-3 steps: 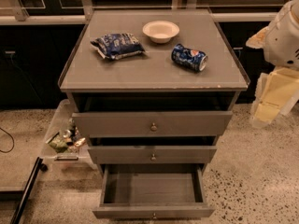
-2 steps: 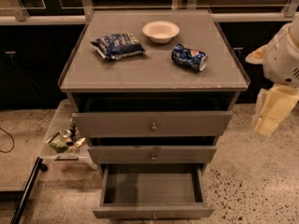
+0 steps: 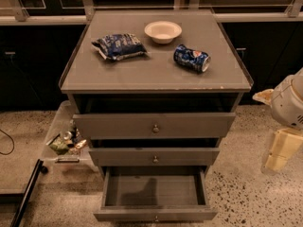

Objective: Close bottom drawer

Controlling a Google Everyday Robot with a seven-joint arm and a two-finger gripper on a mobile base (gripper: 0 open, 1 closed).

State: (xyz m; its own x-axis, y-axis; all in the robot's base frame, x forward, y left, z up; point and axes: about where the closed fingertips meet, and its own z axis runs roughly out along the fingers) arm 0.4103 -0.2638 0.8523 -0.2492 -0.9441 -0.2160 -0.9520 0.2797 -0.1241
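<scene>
Hanging low at the right edge of the view, the hand (image 3: 279,151) shows as a pale, cream-coloured piece under the arm's rounded white casing (image 3: 289,103); whether it is open or closed cannot be told. It sits beside the cabinet, level with the two lower drawers and well apart from all of them, touching nothing. The bottom drawer (image 3: 155,193) is pulled far out towards the camera, its inside bare, its narrow front panel and small knob (image 3: 156,218) at the bottom edge of the view. The middle drawer (image 3: 154,156) and top drawer (image 3: 154,125) each stand slightly proud. On the worktop (image 3: 156,77) lie a white bowl (image 3: 163,31), a blue snack bag (image 3: 118,46) and a dented blue can (image 3: 191,58). By my reading the approach is the step in hand and no push has begun. Next, the hand must swing left and down in front of the panel, then press it straight in, square to the cabinet so the drawer does not jam.
</scene>
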